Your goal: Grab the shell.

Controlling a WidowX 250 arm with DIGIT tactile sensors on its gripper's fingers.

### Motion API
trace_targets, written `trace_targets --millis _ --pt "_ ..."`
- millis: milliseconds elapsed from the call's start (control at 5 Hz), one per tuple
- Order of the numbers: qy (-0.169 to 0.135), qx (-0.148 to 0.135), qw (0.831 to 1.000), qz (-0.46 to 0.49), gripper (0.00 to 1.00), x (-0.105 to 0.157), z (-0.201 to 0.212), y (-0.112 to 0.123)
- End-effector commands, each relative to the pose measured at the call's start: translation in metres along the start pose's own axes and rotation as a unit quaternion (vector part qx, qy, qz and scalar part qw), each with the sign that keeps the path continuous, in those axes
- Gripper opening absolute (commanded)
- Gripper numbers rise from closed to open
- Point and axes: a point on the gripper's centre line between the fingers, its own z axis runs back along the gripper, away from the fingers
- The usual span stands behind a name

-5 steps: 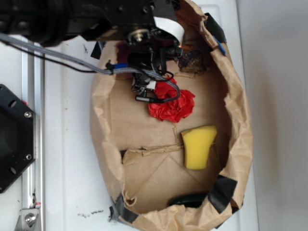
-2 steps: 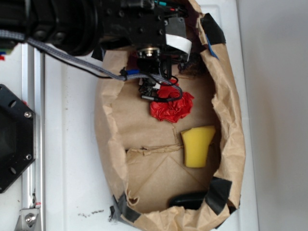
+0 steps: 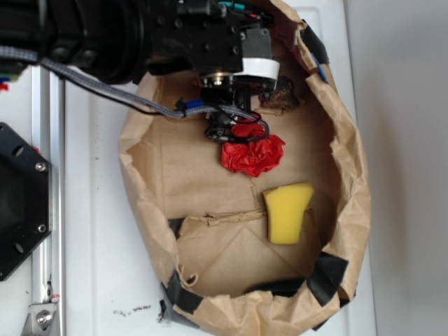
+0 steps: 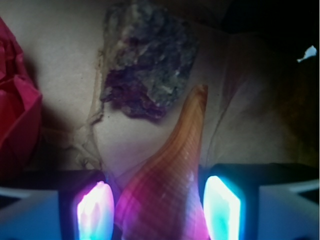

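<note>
Looking down from the exterior view: a brown paper bag lies opened out on the white tabletop, its rim patched with black tape. The black arm reaches in from the upper left and covers the top of the bag's interior. The end effector sits under the arm's wrist, just above a crumpled red paper flower; cables loop over the flower's upper edge. Jaw spacing cannot be read from this view. A dark lumpy rock shows to the right of the wrist, near the bag's upper right wall. A yellow sponge lies below the flower, apart from it, on the bag floor. The shell is hidden under the arm here.

Wrist view: the shell sits between the two fingers, wide striped orange-brown body low in frame, tapering tip pointing up toward the rock. The tip ends just beside the rock's lower right edge; contact there cannot be confirmed. The left pad appears to meet the shell's flank; a narrow dark gap shows at the right pad. Whether the end effector is clamped on the shell cannot be told. The red flower fills the left edge.
</note>
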Motion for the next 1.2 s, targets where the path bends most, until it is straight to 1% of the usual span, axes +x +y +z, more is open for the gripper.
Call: trace_targets --millis 0,200,400,600,800,1000 --pt "-0.022 0.008 1.0 0.021 0.0 0.011 0.005 0.008" --pt "-0.022 0.005 0.999 0.029 0.02 0.013 0.01 0.008" --pt "-0.032 -0.009 0.999 0.037 0.0 0.014 0.034 -0.005" --pt "0.001 -0.06 0.995 0.081 0.0 0.019 0.075 -0.031" --pt "0.002 -0.077 0.987 0.139 0.0 0.021 0.106 -0.059" --pt "0.007 -0.142 0.976 0.163 0.0 0.023 0.133 -0.076"
